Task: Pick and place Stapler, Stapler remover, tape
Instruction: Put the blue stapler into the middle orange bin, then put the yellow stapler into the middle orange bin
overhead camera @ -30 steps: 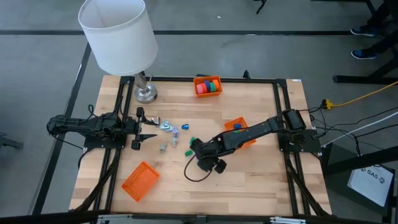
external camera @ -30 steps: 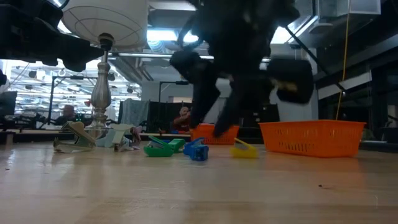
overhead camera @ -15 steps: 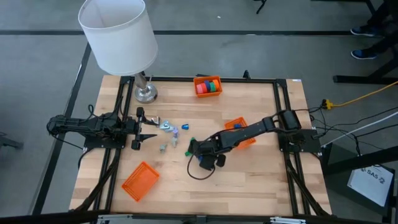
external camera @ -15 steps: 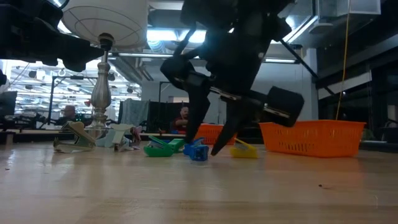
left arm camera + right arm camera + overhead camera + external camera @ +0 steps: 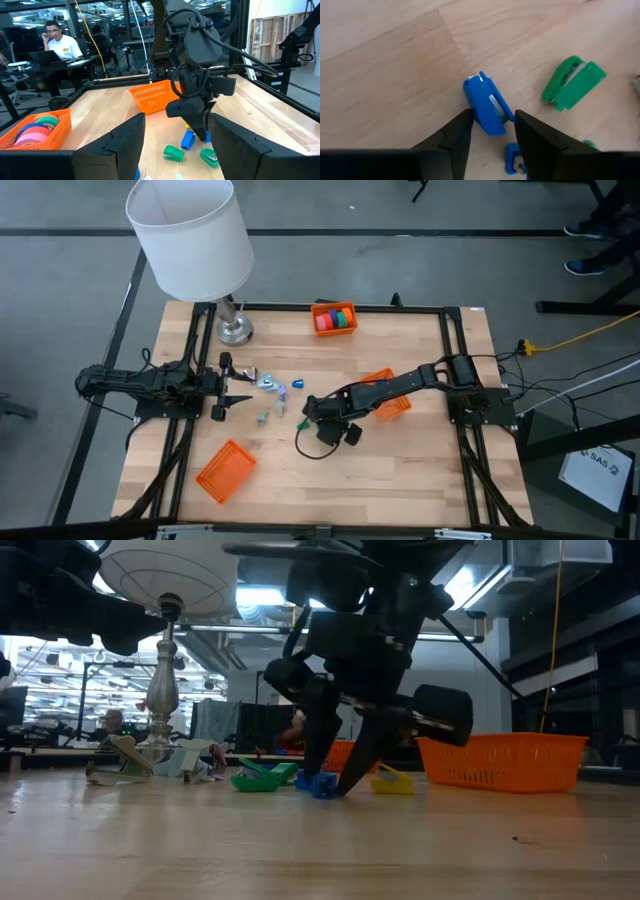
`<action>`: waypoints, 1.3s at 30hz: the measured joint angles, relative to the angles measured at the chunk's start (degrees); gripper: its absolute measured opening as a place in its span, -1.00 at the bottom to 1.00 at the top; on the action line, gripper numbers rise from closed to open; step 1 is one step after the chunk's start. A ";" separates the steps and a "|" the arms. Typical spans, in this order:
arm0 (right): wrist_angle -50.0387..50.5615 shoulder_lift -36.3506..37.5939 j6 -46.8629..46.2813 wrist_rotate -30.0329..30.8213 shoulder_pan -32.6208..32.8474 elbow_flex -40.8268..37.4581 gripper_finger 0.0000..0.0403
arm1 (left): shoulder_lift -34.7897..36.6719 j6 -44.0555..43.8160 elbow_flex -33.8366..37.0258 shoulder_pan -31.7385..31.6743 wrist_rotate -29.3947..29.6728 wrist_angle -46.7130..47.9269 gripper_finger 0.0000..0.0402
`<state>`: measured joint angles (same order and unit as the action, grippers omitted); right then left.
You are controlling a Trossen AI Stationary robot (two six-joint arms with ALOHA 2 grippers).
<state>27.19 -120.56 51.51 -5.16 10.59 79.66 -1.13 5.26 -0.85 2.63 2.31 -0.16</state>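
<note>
Since a second ago the right end effector (image 5: 330,785) has dropped from above to the bench (image 5: 420,470), part-open fingers straddling the blue stapler (image 5: 487,107) mid-bench; the left end effector (image 5: 225,385) waits half open at the left edge. Step in hand looks like picking the stapler: next, close and lift. A green stapler (image 5: 572,82) lies just beside; the orange basket (image 5: 385,385) sits near on the right.

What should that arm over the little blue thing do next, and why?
Probably close. The right end effector is down at the table with its fingers either side of the blue stapler, which lies between them and is not yet pinched. Closing would grip it for lifting.
</note>
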 joint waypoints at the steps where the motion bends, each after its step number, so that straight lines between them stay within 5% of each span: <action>1: 0.45 -0.02 -0.45 -0.43 0.00 0.00 -0.29 | 0.01 0.00 0.00 0.00 -0.01 0.01 0.07; 9: 1.78 -0.04 -11.08 -0.89 0.07 -0.13 -0.67 | 0.01 0.00 -0.01 0.00 0.00 0.00 0.07; 17: 4.12 0.54 -27.99 -1.12 0.13 -0.21 -0.76 | 0.02 0.00 0.01 0.00 0.00 0.00 0.08; 23: 10.90 3.96 -30.36 -1.13 0.33 -0.79 -0.97 | 0.00 0.00 0.00 0.00 -0.02 0.00 0.07; 33: 10.58 7.61 -33.19 -0.60 1.42 -0.55 -0.67 | 0.02 0.00 0.01 0.00 -0.02 0.00 0.07; 39: 13.14 7.62 -39.76 6.41 0.61 -0.48 -0.46 | 0.01 0.00 0.00 0.00 -0.01 0.00 0.08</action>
<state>40.33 -112.94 11.75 1.25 11.20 79.18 -1.11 5.26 -0.86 2.63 2.30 -0.16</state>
